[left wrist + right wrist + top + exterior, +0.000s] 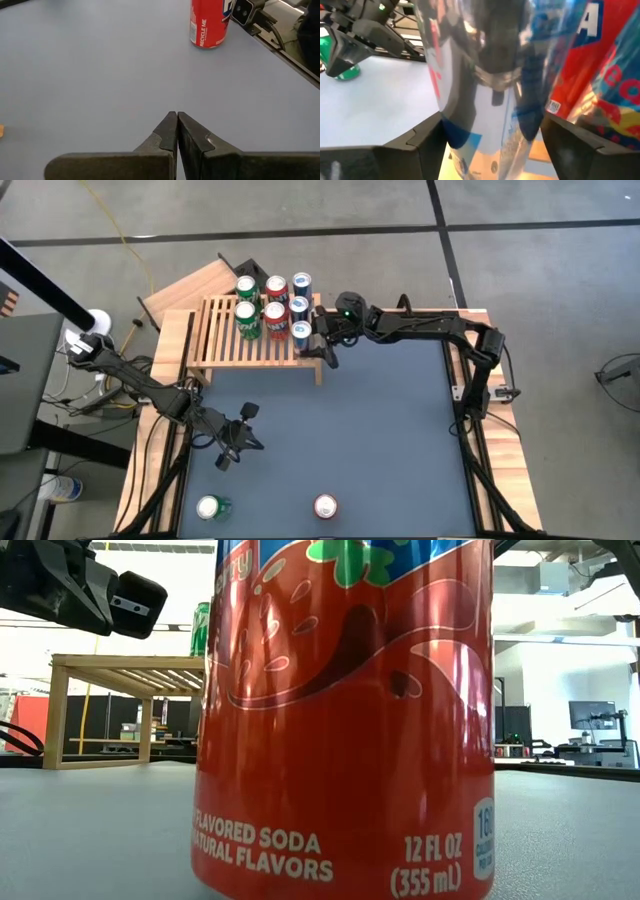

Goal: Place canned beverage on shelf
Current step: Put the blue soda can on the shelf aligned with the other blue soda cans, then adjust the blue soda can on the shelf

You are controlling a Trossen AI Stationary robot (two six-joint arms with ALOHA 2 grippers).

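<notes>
The right end effector (306, 340) straddles the blue aluminium beverage can (302, 332), fingers apart, at the slatted light-wood shelf's (215, 345) front-right corner; rigid, slick, probably heavy, it suits a mid-body grip.

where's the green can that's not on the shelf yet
In the high view it stands on the table's near edge at the left, beside the red can and just below the left claw: green can.

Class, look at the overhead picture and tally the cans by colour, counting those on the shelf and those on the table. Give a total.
Green cans: 3
Red cans: 3
Blue cans: 3
Total: 9 cans, 7 on the shelf and 2 on the table.
</notes>
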